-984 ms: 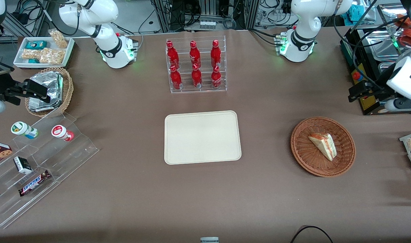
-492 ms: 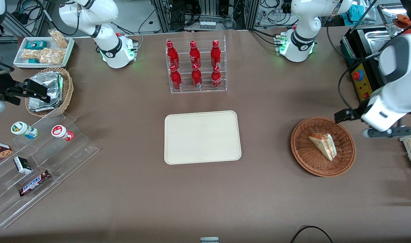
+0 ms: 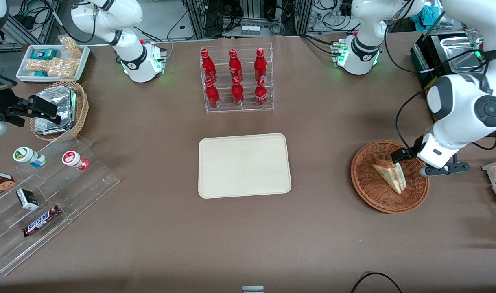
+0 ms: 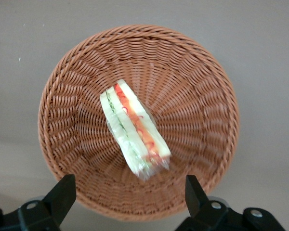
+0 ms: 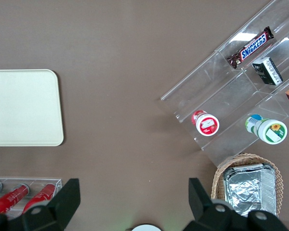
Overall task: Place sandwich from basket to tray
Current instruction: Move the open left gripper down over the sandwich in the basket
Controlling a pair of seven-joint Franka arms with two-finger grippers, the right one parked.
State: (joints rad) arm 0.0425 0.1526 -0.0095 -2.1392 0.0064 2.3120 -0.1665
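The sandwich (image 3: 390, 176), a clear-wrapped white wedge with red-orange and green filling, lies in the reddish-brown wicker basket (image 3: 365, 191) toward the working arm's end of the table. My left gripper (image 3: 410, 160) hovers above the basket's rim, on the side farther from the front camera, open and empty. In the left wrist view the sandwich (image 4: 135, 130) lies in the middle of the basket (image 4: 207, 96), and the gripper (image 4: 129, 192) has its fingers spread wide over the basket's rim, apart from the sandwich. The cream-beige tray (image 3: 243, 165) lies bare at the table's middle and also shows in the right wrist view (image 5: 19, 106).
A clear rack of red bottles (image 3: 236, 79) stands farther from the front camera than the tray. Toward the parked arm's end are a stepped acrylic shelf with snacks (image 3: 48, 195), a tan basket of foil packets (image 3: 60, 110) and a white snack tray (image 3: 52, 61). A black box (image 3: 435, 85) stands near the basket.
The left arm has swung in from the table's edge and come down over the basket. The sandwich, basket and tray have not moved.
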